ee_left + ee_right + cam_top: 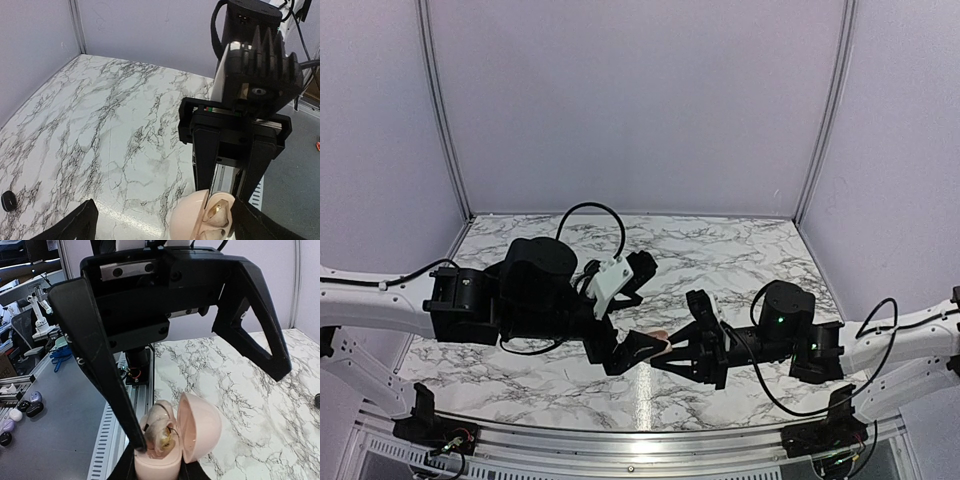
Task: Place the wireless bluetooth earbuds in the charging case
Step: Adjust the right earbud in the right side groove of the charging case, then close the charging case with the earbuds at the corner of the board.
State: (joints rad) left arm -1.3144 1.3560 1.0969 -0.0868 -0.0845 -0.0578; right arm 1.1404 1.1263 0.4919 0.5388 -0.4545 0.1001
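The charging case (172, 440) is pale pink, held above the marble with its lid (202, 427) swung open. My right gripper (157, 472) is shut on the case's base (200, 220), its fingers (206, 160) reaching sideways to it. My left gripper (167, 230) is wide open around the case. One of its fingertips (141, 442) rests at the rim of the open base. Inside the base I see pale rounded shapes with a golden glint (218, 210). I cannot tell whether the earbuds are among them. In the top view the case (660, 338) sits between both grippers.
A small black round object (7, 201) lies on the marble table (100, 125), also at the right wrist view's edge (317, 400). The table's metal front rail (107, 440) runs just beside the case. Several small cases (27, 407) lie off the table.
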